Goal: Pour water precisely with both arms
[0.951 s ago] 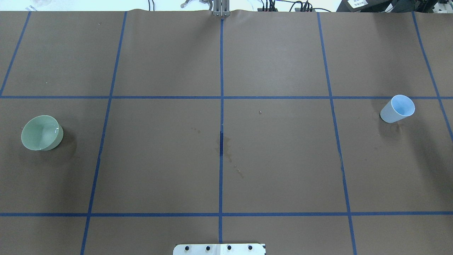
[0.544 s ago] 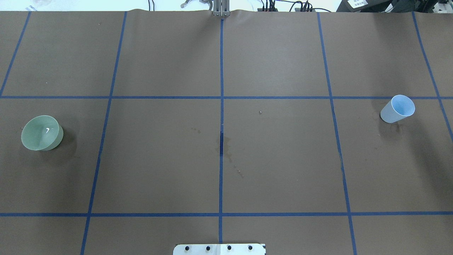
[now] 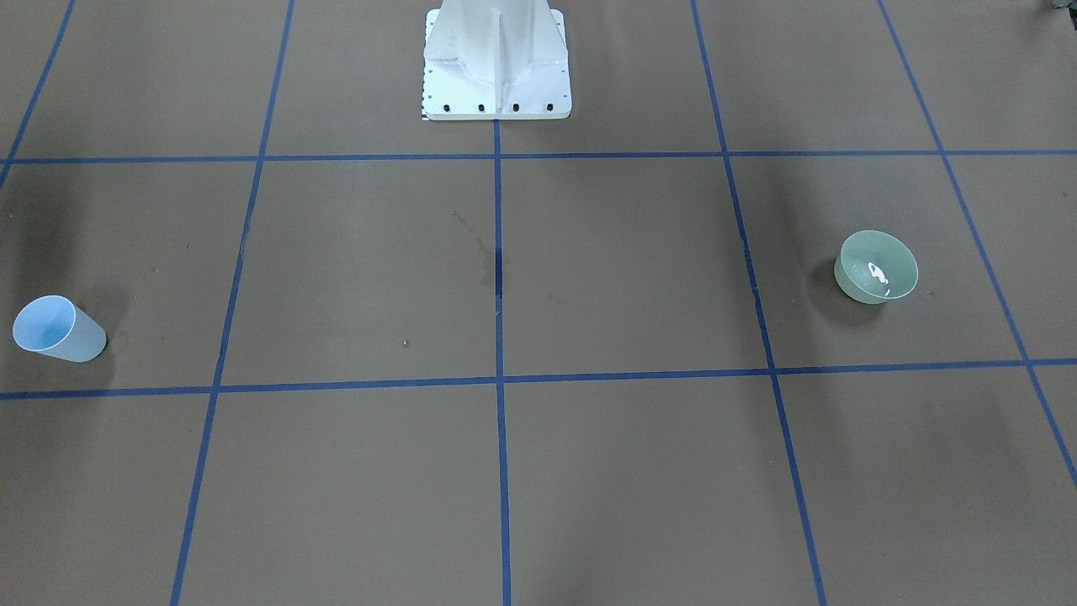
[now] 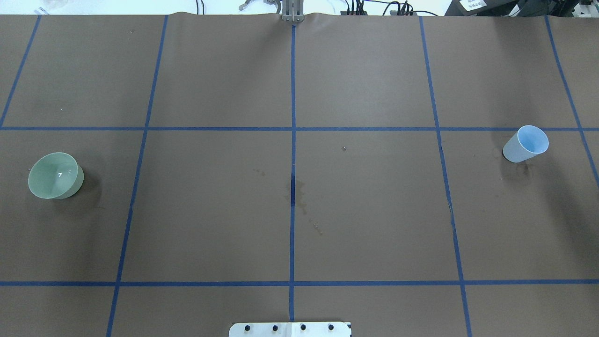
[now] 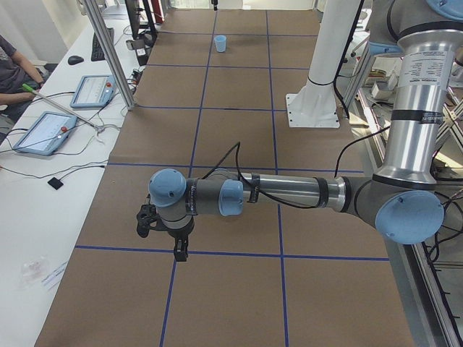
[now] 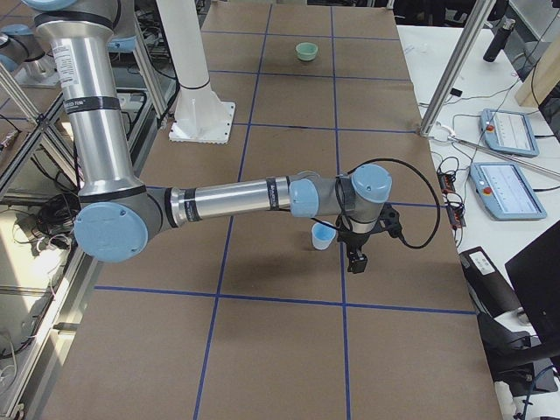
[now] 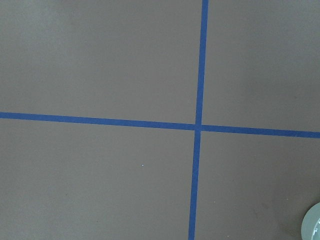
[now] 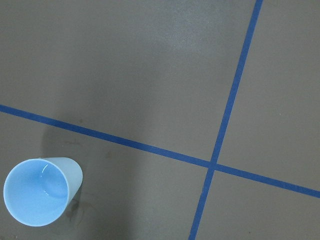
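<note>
A pale green bowl [image 4: 54, 175] stands at the table's left side, also in the front view [image 3: 878, 267] and far off in the right side view [image 6: 304, 51]. A small glint of water [image 3: 877, 273] shows in its bottom. A light blue cup [image 4: 526, 143] stands upright at the right [image 8: 40, 191]. The left gripper [image 5: 163, 242] hangs above the table, only the bowl's rim showing in that view. The right gripper [image 6: 357, 255] hangs just beside the cup [image 6: 323, 236]. I cannot tell whether either is open or shut.
The white pedestal [image 3: 496, 63] stands at the robot's side of the table. Dried damp stains [image 4: 297, 194] mark the brown paper at the centre. Metal posts [image 5: 108, 54] and control tablets [image 6: 503, 188] stand along the operators' bench.
The glint on the water in the green bowl has shrunk and shifted. The bowl and the cup have not moved.
</note>
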